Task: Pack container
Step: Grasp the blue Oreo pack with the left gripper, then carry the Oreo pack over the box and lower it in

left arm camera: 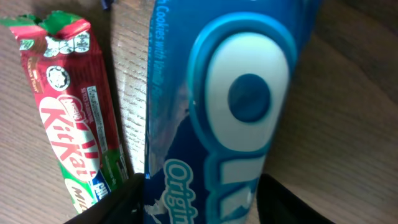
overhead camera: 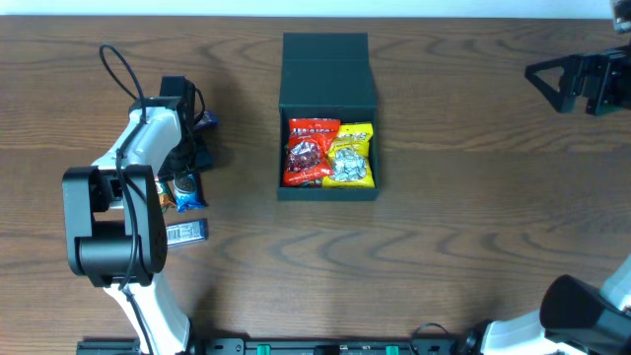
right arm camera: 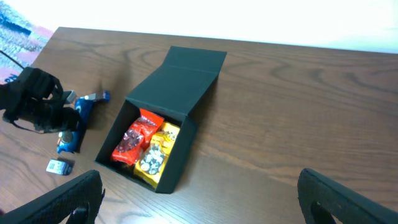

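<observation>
The container (overhead camera: 328,74) is a dark box in the middle of the table, its lid folded open toward the far side. It holds a red packet (overhead camera: 310,153) and a yellow packet (overhead camera: 352,155). It also shows in the right wrist view (right arm camera: 180,93). My left gripper (left arm camera: 199,202) is closing on a blue Oreo packet (left arm camera: 242,99). Its fingers are on both sides of the packet. In the overhead view this gripper (overhead camera: 192,158) is left of the box, over the Oreo packet (overhead camera: 187,190). My right gripper (right arm camera: 205,205) is open and empty, far right at the back (overhead camera: 552,79).
A red KitKat bar (left arm camera: 68,106) lies on the table just left of the Oreo packet. A small blue-and-silver packet (overhead camera: 185,233) lies nearer the front edge. Another blue wrapper end (overhead camera: 207,120) shows beside the left wrist.
</observation>
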Motion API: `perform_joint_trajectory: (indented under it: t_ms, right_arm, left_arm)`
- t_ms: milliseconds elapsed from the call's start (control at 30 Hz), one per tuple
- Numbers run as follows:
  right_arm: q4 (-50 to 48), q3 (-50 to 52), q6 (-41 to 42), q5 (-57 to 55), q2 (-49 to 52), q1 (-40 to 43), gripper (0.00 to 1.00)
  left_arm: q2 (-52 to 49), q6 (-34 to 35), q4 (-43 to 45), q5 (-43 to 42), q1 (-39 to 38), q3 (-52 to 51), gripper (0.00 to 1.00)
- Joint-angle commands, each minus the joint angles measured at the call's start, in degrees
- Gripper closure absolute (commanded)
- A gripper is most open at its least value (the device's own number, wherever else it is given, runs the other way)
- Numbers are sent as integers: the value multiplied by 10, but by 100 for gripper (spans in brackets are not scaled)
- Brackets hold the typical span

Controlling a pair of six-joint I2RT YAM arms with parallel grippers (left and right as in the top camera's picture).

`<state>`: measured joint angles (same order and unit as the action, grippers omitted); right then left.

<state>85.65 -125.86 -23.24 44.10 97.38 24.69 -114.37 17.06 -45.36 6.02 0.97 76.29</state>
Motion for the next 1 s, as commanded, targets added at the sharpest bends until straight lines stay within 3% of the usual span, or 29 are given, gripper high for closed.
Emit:
perform_joint_trajectory:
  t_ms: [0,300,467,533,633,767,967]
  right_arm:
    - [1,1,-8,9,1,3,1]
    - [1,1,-8,9,1,3,1]
    - [0,1,-8,10,1,3,1]
    - [0,1,-8,10,1,3,1]
    - [0,1,-8,11,1,3,1]
    - [-2,1,-8,14,1,3,1]
    - [-2,1,-8,14,1,4,1]
  left_arm:
    - [-3,-4,0,-1,2,-3,48]
    - [-3,-4,0,-1,2,-3,55]
    - [-3,-3,-10,-1,2,2,73]
    - [-2,0,-26,-1,0,13,73]
    - [0,31,-66,-10,0,53,73]
    - [12,33,-110,-40,-8,129,83]
    - [44,9,-106,-40,-78,213,83]
